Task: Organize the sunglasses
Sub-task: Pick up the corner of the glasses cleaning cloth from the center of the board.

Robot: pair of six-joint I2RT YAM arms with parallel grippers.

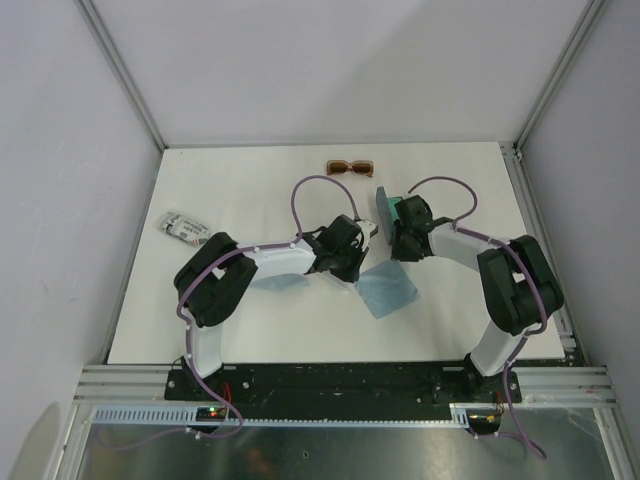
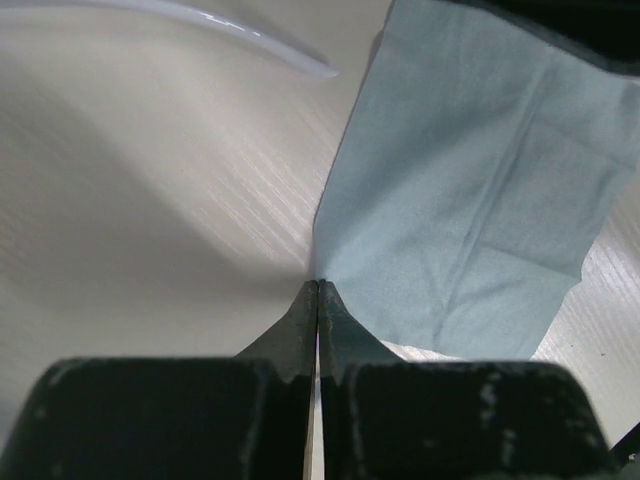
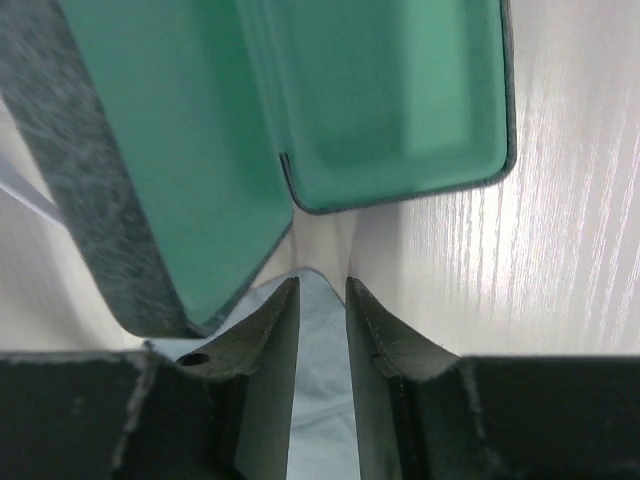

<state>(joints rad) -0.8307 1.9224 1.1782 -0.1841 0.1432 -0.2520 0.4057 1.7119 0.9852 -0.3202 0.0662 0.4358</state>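
Landmark: I read everything off the open glasses case [image 1: 384,209], which is green-lined and sits on the white tabletop [image 1: 250,190].
Brown sunglasses [image 1: 349,167]: they lie on the tabletop beyond the case toward the far edge, slightly to its left and not touching it.
White pair: I cannot pick it out with certainty. A thin white curved strip [image 2: 250,30] lies ahead of the left tool, but I cannot tell what it is.
Cloth [image 1: 390,292]: light blue, lying flat on the near side of the case.
Left tool [image 2: 317,290]: the fingers are pressed together with their tips at the cloth's corner. I cannot tell whether they pinch it.
Right tool [image 3: 322,290]: the fingers are a narrow gap apart and point down at a corner of the cloth, just short of the case, with cloth showing through the gap.
Grey-white oblong [image 1: 183,228]: well to the left of the case.
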